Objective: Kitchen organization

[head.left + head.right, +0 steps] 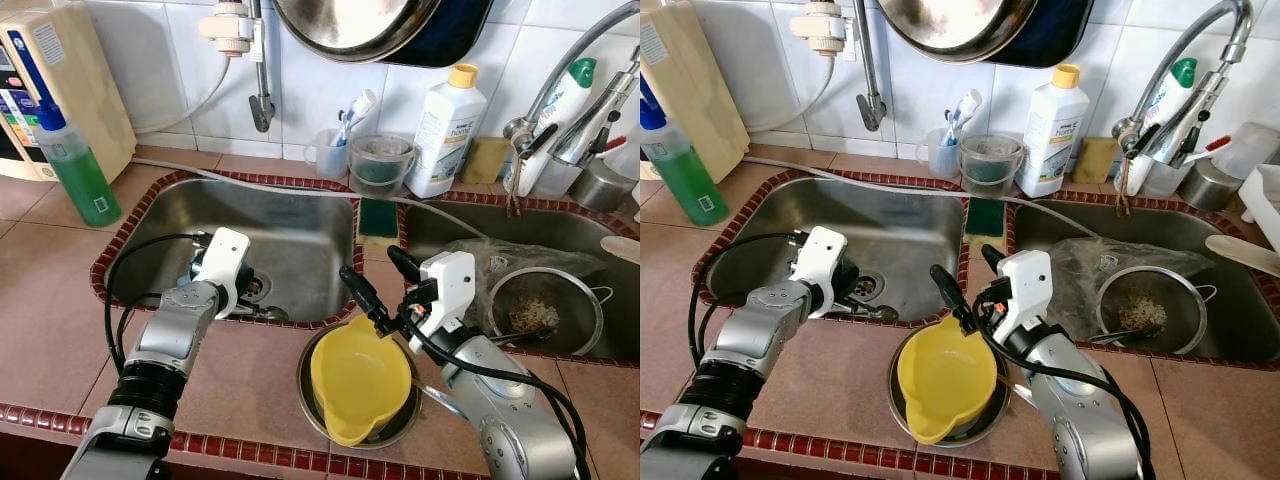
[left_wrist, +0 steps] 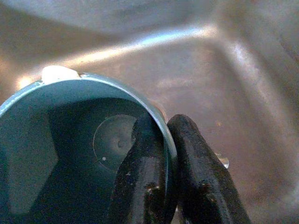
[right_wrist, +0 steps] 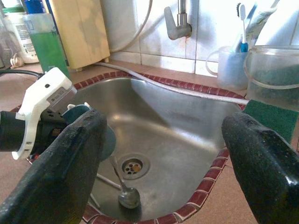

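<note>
Lower centre of the head views: yellow bowl [image 1: 358,378], tilted, resting in a round metal dish [image 1: 405,420] on the tiled counter [image 1: 50,300].
Right gripper [image 1: 372,287]: just above the bowl's far rim, black fingers spread wide with nothing between them; whether a fingertip touches the rim cannot be told.
Left gripper [image 2: 170,161]: at the near edge of the left sink [image 1: 290,235], left of centre in frame, fingers pinched onto the rim of a teal cup [image 2: 70,154], one finger inside, one outside.
Teal cup: held over the left basin; in the right wrist view visible beside the white wrist housing.
Left sink floor: spoon [image 3: 127,193] lying near the drain [image 3: 133,165].
Right sink [image 1: 560,235]: metal strainer [image 1: 545,310] and crumpled clear plastic [image 1: 490,262], right of frame.
Sink divider: green sponge [image 1: 378,217].
Back ledge, upper centre: clear tub [image 1: 380,162], cup with toothbrush [image 1: 330,152], white bottle with yellow cap [image 1: 445,130].
Upper left: green soap bottle [image 1: 75,165].
Upper right: faucet [image 1: 575,70].
</note>
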Tool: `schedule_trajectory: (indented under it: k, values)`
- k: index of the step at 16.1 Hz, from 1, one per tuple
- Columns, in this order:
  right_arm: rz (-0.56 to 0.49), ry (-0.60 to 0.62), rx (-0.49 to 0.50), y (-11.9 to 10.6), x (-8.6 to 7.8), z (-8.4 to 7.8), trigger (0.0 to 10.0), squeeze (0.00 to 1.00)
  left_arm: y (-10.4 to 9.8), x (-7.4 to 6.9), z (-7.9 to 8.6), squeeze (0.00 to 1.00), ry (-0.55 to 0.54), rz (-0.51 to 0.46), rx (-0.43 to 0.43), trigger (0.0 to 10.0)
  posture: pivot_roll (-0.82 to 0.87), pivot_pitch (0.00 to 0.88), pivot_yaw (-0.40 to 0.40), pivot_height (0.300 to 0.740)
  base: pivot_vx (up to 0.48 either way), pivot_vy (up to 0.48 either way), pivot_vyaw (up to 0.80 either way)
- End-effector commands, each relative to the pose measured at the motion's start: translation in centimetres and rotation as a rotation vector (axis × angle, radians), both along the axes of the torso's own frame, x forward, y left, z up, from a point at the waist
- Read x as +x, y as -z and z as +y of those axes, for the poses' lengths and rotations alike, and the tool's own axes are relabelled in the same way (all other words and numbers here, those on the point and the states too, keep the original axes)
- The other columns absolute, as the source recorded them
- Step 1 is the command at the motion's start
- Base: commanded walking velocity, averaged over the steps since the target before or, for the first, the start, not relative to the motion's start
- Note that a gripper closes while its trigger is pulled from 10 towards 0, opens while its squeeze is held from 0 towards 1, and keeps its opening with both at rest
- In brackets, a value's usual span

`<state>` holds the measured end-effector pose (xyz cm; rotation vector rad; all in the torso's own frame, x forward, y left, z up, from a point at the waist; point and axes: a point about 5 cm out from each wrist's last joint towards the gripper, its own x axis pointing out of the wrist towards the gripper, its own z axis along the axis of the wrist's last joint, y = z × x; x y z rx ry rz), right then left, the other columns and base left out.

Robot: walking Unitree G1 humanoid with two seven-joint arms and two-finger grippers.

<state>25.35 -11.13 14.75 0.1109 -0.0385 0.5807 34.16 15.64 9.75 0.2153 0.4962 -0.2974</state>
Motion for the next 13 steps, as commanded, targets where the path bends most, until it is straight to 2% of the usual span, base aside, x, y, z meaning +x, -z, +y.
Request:
schedule_trajectory:
  k: [1, 13]
  values:
    - [-0.014, -0.006, -0.004, -0.3, 0.0, 0.2, 10.0, 0.0, -0.4, 0.2, 0.1, 1.0, -0.002, -0.004, -0.002, 10.0, -0.09, 0.0, 0.023, 0.74, 0.0, 0.0, 0.0]
    - [-0.027, -0.011, -0.002, -0.5, 0.5, 0.3, 10.0, 0.0, -1.6, 0.5, 0.4, 1.0, -0.004, -0.035, -0.009, 10.0, -0.07, 0.0, 0.013, 0.74, 0.0, 0.0, 0.0]
